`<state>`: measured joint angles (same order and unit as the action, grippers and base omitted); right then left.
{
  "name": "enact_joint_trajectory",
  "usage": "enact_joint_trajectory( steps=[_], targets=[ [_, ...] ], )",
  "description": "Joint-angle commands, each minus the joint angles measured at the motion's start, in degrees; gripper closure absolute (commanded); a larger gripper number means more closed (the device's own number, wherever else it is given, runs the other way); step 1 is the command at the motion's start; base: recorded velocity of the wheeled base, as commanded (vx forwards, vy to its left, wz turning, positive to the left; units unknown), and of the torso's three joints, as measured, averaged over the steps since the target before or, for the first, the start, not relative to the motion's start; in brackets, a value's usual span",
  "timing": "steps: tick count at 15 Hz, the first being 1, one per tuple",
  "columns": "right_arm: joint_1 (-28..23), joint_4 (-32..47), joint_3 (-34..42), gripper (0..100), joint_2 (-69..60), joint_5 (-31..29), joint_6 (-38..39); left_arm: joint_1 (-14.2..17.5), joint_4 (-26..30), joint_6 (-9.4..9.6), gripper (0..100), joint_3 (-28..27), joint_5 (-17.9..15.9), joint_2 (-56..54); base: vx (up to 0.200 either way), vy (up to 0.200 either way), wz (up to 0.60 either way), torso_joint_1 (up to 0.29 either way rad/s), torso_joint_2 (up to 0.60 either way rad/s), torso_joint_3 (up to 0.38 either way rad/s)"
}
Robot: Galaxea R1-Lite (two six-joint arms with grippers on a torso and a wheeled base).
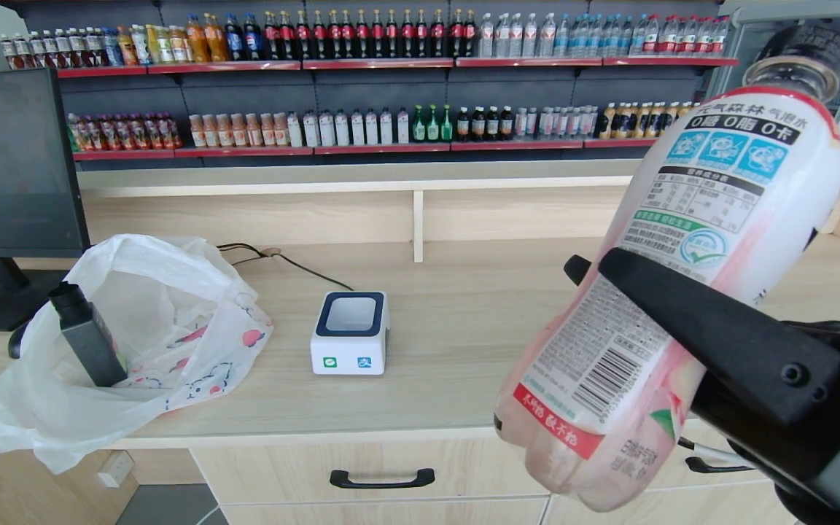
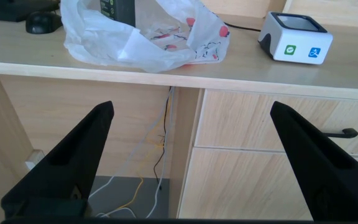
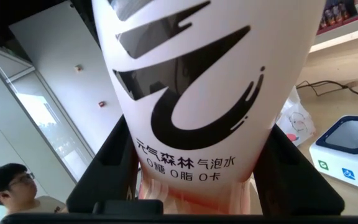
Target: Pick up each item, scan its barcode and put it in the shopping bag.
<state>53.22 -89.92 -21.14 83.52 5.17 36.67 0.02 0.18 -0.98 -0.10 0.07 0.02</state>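
Right gripper (image 1: 591,268) sits closest to the head camera, its two black fingers closed across the lower half of the bottle (image 1: 712,189), one on each side. The bottle hangs tilted in the air off the counter's right front, base low and near, cap high and away. Its barcode faces the head camera, not the scanner.

The bottle is a plastic drink in a glossy sleeve. It looks filled, though the sleeve hides the level, so it is probably fairly heavy for one pinch. It should be stiff rather than squashy, and the sleeve is likely slick. The narrowed waist where the fingers sit seems the soundest hold, since the wider body on either side should check a slide.

Left gripper (image 2: 191,109) hangs in front of the counter, a little above its edge, fingers spread wide with nothing between them.

On the counter (image 1: 464,328) the white bag (image 1: 172,306) lies at the left, mouth slumped open, a dark container (image 1: 88,339) standing in it. The scanner (image 1: 351,332) stands just right of the bag, window up, well apart from the bottle.

Behind the bag is a monitor (image 1: 15,160). Farthest back are shelves (image 1: 391,65) of drinks.
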Motion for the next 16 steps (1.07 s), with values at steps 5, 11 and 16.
enact_joint_trajectory(
  steps=[5,11,16],
  targets=[
    [0.1,-0.1,0.4,100,0.2,0.1,-0.1,0.1,0.0,-0.08,0,0.0,0.0,0.0,0.000,0.000,0.00,0.000,0.00,0.000],
    [0.2,-0.1,1.1,100,0.2,0.0,-0.2,0.1,0.1,-0.08,0,0.0,0.0,0.0,0.000,0.000,0.00,0.000,0.00,0.000],
    [0.7,-0.1,1.5,100,0.4,0.1,-2.7,0.1,0.0,-0.17,0,0.0,0.0,0.0,0.000,0.000,0.00,0.000,0.00,0.000]
  ],
)
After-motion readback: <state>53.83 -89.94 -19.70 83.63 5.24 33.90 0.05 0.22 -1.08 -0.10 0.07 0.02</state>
